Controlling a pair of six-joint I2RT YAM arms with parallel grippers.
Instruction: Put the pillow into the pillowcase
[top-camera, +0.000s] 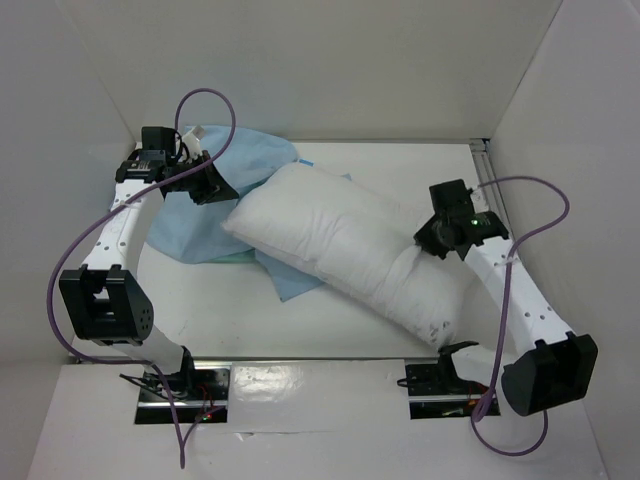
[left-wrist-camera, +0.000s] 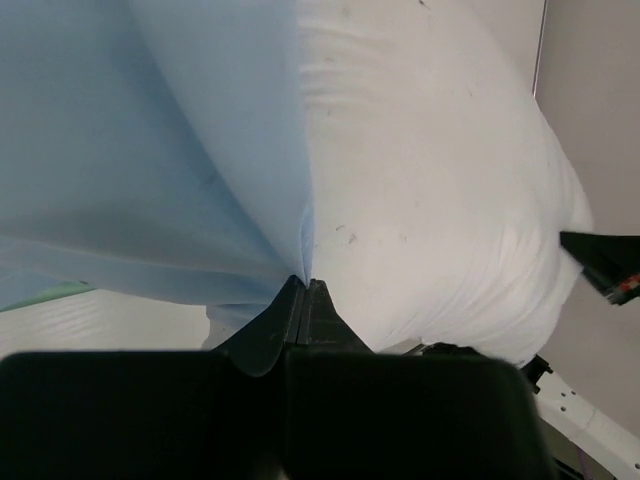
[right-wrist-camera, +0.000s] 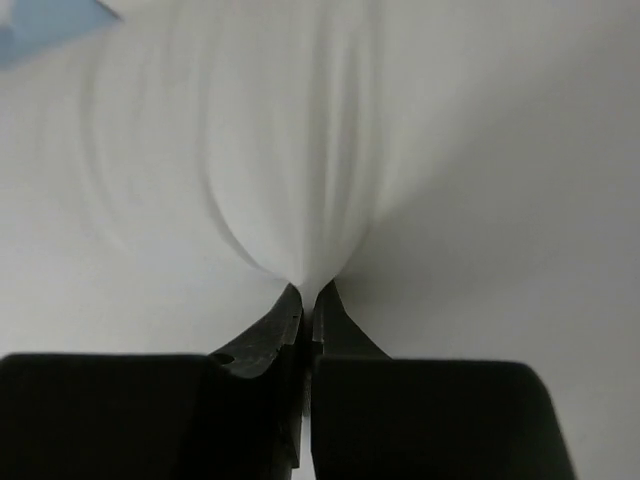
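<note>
The plump white pillow lies slantwise across the table middle, its far-left end resting over the light blue pillowcase. My left gripper is shut on an edge of the pillowcase, whose blue cloth fans out from the jaws beside the pillow in the left wrist view. My right gripper is shut on a pinch of the pillow's cover on its right side; the white fabric bunches into the closed jaws.
White walls enclose the table on the left, far and right sides. A metal rail runs along the right wall's foot. Purple cables loop above both arms. A mint-green strip of the pillowcase peeks out under the pillow.
</note>
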